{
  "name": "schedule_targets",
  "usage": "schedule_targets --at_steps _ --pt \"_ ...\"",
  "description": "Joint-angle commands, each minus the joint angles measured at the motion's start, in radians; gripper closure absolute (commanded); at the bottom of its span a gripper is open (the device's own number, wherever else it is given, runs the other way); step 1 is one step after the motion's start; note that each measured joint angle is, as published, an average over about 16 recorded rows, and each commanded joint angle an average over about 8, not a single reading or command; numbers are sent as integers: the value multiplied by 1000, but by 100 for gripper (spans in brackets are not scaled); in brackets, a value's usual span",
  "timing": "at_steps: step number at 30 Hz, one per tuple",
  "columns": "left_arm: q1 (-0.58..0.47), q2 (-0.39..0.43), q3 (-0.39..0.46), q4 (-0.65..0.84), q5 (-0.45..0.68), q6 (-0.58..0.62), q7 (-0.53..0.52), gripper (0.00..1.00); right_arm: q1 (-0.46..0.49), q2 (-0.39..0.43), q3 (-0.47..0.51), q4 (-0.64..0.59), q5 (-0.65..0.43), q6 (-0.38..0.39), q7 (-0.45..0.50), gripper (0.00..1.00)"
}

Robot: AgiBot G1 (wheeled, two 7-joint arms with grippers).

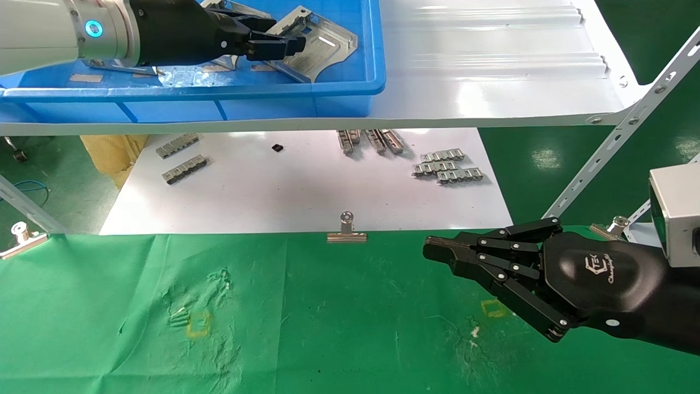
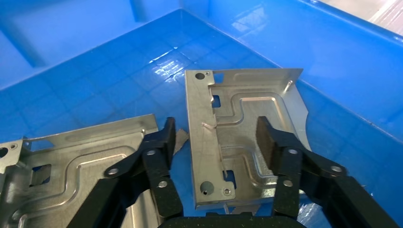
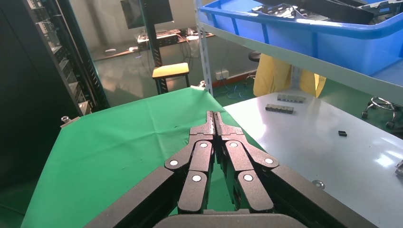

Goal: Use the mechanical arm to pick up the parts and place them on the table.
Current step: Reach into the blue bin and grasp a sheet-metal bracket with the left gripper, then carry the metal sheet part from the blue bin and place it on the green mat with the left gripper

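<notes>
My left gripper (image 1: 284, 45) reaches into the blue bin (image 1: 219, 104) on the white shelf. In the left wrist view the gripper (image 2: 216, 135) is open, one finger on each side of the raised edge of a silvery bracket (image 2: 247, 109) that lies on the bin floor. The pads (image 2: 263, 140) are apart from the metal. That bracket also shows in the head view (image 1: 322, 46). A second bracket (image 2: 71, 161) lies beside it, under one finger. My right gripper (image 1: 437, 250) is shut and empty, low over the right part of the green-cloth table (image 1: 328, 328); it also shows in the right wrist view (image 3: 214, 116).
A white sheet (image 1: 306, 208) with small toothed metal strips (image 1: 447, 167) lies beyond the cloth, below the shelf (image 1: 492, 71). Metal clips (image 1: 346, 230) hold the cloth's far edge. A slanted shelf strut (image 1: 618, 142) stands at the right. Yellow square marks (image 1: 198, 325) show on the cloth.
</notes>
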Motion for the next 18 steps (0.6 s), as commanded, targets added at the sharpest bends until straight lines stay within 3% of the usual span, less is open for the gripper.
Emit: schedule_targets --at_steps 1,18 --pt "-1 1 0 4 1 -2 1 100 0 0 0 0 0 0 0 100" --pt "-8 -6 -2 11 -3 -7 18 100 0 0 0 0 0 0 0 100"
